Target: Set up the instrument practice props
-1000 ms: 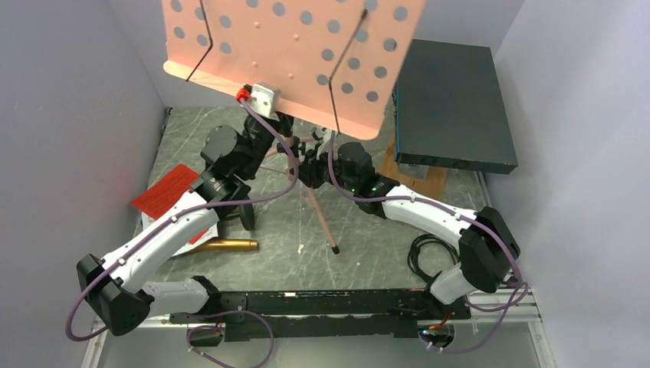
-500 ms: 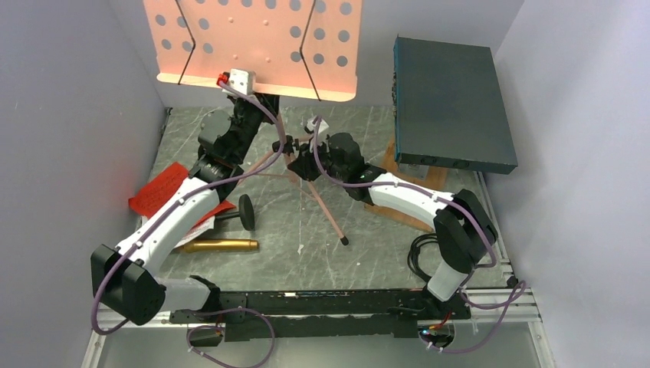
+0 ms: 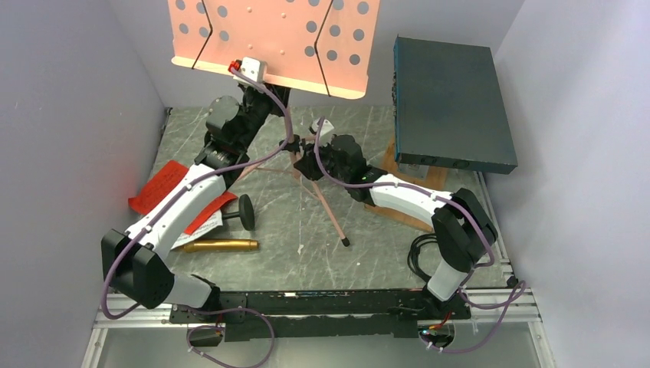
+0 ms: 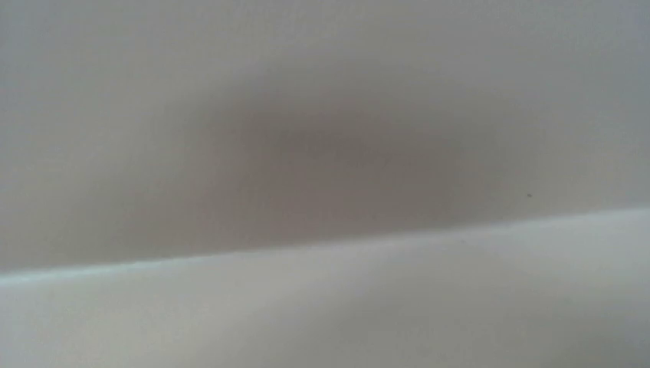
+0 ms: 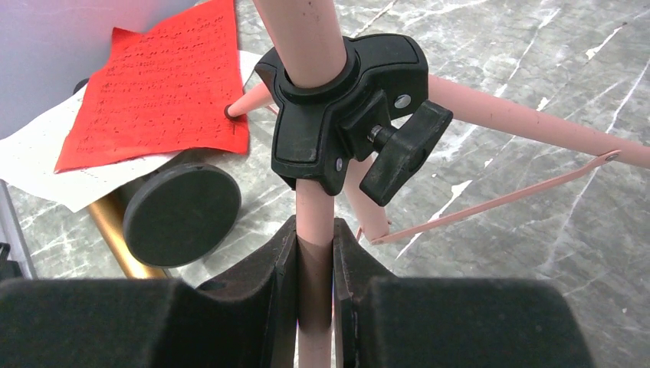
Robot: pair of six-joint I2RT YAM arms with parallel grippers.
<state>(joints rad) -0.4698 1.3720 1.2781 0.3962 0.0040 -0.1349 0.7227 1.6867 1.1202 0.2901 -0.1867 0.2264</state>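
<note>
Right claw (image 5: 314, 257) clamping music stand (image 5: 305, 38) tube, mic stand (image 5: 182, 213) beside

Matt pink metal music stand (image 5: 305, 38), black plastic collar (image 5: 322, 138), red paper sheets (image 5: 165, 92)

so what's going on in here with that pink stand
The two arms are busy with the pink music stand. The right hand is clamped on its pole just below the black tripod collar, with the legs spread. The left arm reaches up to the perforated desk's lower edge; its grip is hidden. The red and white sheets, gold microphone and small black mic stand lie on the table at the left.
</note>
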